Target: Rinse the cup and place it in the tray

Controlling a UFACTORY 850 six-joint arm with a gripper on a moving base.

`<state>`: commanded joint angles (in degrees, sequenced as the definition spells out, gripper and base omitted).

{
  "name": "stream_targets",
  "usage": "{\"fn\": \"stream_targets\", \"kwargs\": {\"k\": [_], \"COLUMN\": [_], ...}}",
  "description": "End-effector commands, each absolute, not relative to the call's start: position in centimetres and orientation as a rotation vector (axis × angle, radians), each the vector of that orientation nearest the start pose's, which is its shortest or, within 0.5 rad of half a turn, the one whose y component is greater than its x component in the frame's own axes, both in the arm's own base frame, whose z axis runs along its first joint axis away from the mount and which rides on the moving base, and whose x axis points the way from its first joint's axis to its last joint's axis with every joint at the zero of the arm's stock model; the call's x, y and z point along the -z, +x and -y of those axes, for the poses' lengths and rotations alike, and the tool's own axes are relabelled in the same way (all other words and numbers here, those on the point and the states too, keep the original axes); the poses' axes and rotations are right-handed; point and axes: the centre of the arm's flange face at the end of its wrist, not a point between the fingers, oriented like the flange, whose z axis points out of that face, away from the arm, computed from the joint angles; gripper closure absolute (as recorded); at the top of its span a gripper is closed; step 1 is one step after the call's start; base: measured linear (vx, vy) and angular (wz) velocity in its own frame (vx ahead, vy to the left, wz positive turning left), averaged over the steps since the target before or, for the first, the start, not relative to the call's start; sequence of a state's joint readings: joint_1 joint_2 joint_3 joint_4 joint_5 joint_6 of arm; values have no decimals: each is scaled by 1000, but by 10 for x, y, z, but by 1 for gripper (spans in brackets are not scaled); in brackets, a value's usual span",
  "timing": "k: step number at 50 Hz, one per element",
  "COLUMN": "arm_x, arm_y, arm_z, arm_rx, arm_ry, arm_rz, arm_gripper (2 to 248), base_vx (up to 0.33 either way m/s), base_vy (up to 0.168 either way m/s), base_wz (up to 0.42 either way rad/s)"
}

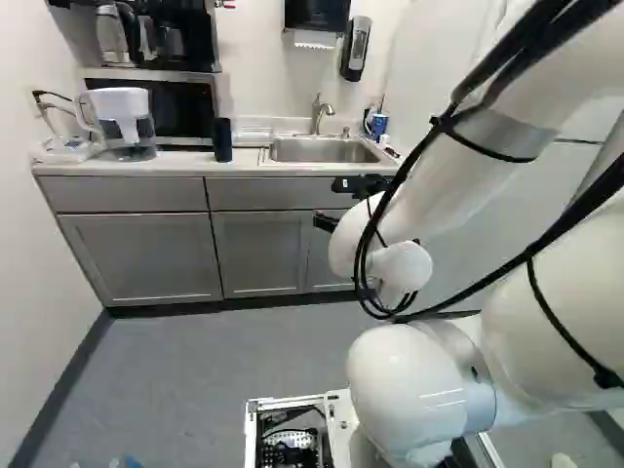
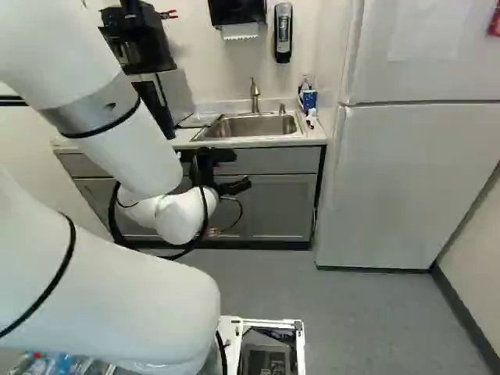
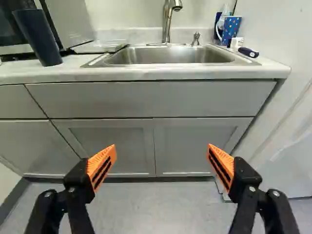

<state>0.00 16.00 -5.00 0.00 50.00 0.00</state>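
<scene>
Gripper (image 3: 161,150) empty, fingers spread wide. Dark cup (image 1: 222,139), probably the one meant, stands upright on the counter (image 1: 175,168), upper left of the left base view, near what looks like the tray (image 1: 255,136) beside the sink (image 1: 325,150). Task seems at its start: grasp, rinse and placing all appear left to do.

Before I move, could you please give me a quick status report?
Gripper open, empty. Dark cup upright on counter, near sink. Cabinets ahead of gripper; nothing seen blocking cup.
</scene>
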Motion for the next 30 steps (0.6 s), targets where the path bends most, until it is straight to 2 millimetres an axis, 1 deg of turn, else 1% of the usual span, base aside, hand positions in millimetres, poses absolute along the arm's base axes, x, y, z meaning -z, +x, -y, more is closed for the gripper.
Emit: {"fn": "stream_targets", "kwargs": {"k": [30], "arm_x": [-367], "arm_y": [270], "arm_z": [0], "arm_rx": [1831], "arm_ry": [-2553], "arm_rz": [0], "arm_gripper": [3], "base_vx": [0], "base_vy": [0], "base_wz": [0]}}
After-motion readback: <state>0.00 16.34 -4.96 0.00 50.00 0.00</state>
